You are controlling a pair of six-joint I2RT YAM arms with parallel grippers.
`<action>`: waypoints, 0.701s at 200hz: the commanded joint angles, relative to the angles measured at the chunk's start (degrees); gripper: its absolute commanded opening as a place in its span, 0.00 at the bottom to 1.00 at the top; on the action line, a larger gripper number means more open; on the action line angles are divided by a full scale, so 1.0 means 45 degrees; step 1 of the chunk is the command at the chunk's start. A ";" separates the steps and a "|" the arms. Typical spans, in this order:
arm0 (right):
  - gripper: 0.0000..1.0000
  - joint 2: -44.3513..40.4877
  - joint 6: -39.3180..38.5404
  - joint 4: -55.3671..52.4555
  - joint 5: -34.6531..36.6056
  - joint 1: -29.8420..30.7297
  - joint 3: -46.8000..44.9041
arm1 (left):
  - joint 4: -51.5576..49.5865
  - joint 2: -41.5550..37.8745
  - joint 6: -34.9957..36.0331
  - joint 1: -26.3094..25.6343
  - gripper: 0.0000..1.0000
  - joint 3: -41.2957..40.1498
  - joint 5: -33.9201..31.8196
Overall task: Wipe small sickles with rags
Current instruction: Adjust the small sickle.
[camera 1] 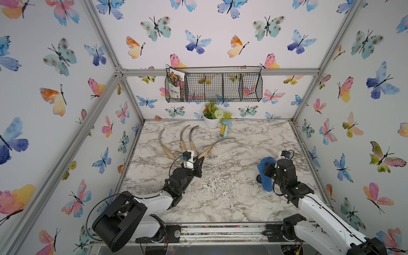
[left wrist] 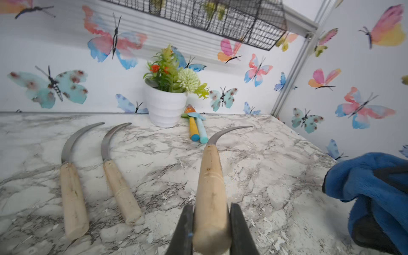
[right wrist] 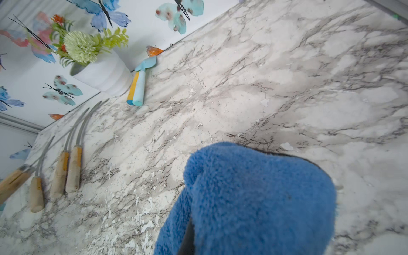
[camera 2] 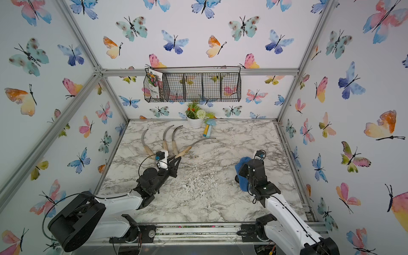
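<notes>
Between the two dark fingers (left wrist: 186,225) of the left gripper (left wrist: 212,223), in the left wrist view, sits the butt of a pale wooden handle. They pinch the held sickle (left wrist: 209,176) from both sides. The right gripper (camera 1: 270,166) is closed on the rag (camera 1: 266,178), a thick blue cloth draped over it. Only a dark sliver of one of its fingers (right wrist: 187,238) shows in the right wrist view.

Both arms work over a tabletop (camera 1: 231,198) of white marble pattern with grey veins, scuffed and flaked at its centre. Walls papered with watercolour butterflies and aluminium frame bars (camera 1: 220,71) enclose it. A black wire basket (camera 1: 231,87) hangs on the back wall, with a flower packet (camera 1: 175,85) in its leftmost compartment. Below it stands a white plant pot (camera 1: 211,123), with the yellow and light-blue toys (camera 1: 224,130) just beside it.

In both top views the held sickle's long axis runs from lower left to upper right, handle in the jaws and blade tip curving rightward. It clears the surface. Three other sickles (camera 1: 184,139) lie at the upper left of the tabletop, with handles toward the frame's lower edge and blades toward the back wall. The rag hangs at right of centre, its length running top to bottom.
</notes>
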 commanded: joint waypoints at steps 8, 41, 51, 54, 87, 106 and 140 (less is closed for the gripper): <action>0.01 -0.0428 -0.0209 -0.0027 -0.0728 0.0055 -0.0362 | -0.1491 -0.0496 -0.2135 0.0759 0.00 0.0233 0.1481; 0.01 0.0122 0.0031 0.1365 -0.1751 0.0541 -0.0829 | -0.1018 -0.0758 -0.2561 0.0844 0.00 0.0003 0.3051; 0.01 0.0520 0.0200 0.1703 -0.1444 0.1190 -0.0786 | -0.0855 -0.0713 -0.2808 0.0844 0.00 -0.0010 0.3464; 0.01 0.0636 0.0256 0.1771 -0.1275 0.1408 -0.0750 | -0.0801 -0.0672 -0.2904 0.0844 0.00 -0.0001 0.3581; 0.01 0.2542 0.0957 0.2728 0.0401 0.4366 -0.0068 | -0.0653 -0.0604 -0.3584 0.0892 0.00 -0.0039 0.4375; 0.01 0.3974 0.1218 0.3806 0.0552 0.5410 0.0285 | -0.0414 -0.0687 -0.3674 0.0900 0.00 -0.0122 0.4902; 0.01 0.6559 0.1315 0.4916 0.0084 0.5887 0.1409 | 0.0167 -0.0102 -0.3758 0.0729 0.00 0.0135 0.6562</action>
